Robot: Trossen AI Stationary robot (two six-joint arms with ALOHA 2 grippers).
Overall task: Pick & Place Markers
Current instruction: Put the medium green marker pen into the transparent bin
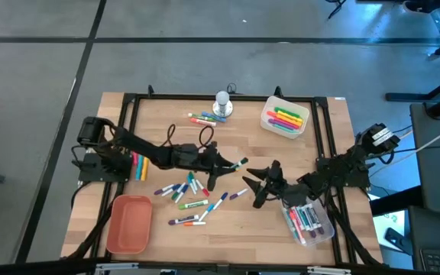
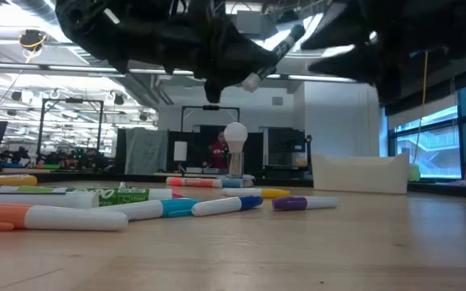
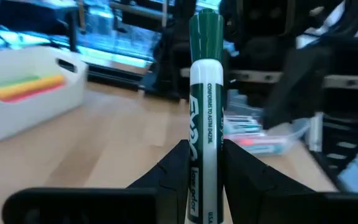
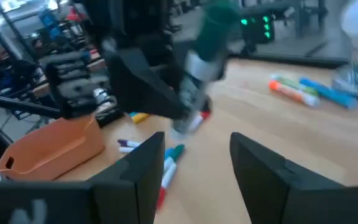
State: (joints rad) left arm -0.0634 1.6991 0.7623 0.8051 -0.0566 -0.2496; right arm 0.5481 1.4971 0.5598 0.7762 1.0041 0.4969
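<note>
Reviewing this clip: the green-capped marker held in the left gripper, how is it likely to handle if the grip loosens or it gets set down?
The green-capped marker looks rigid and light. Its smooth round barrel could slip between the left gripper fingers, which pinch only its lower part. Laid down, it would probably roll.

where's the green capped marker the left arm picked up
The green-capped marker is clamped in the left gripper, lifted above the table's middle in the high view, just past the scattered markers, with the open right gripper facing it.

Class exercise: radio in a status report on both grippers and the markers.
Left gripper shut on green-capped marker, lifted mid-table. Right gripper open, facing it. Loose markers below; nothing between.
</note>
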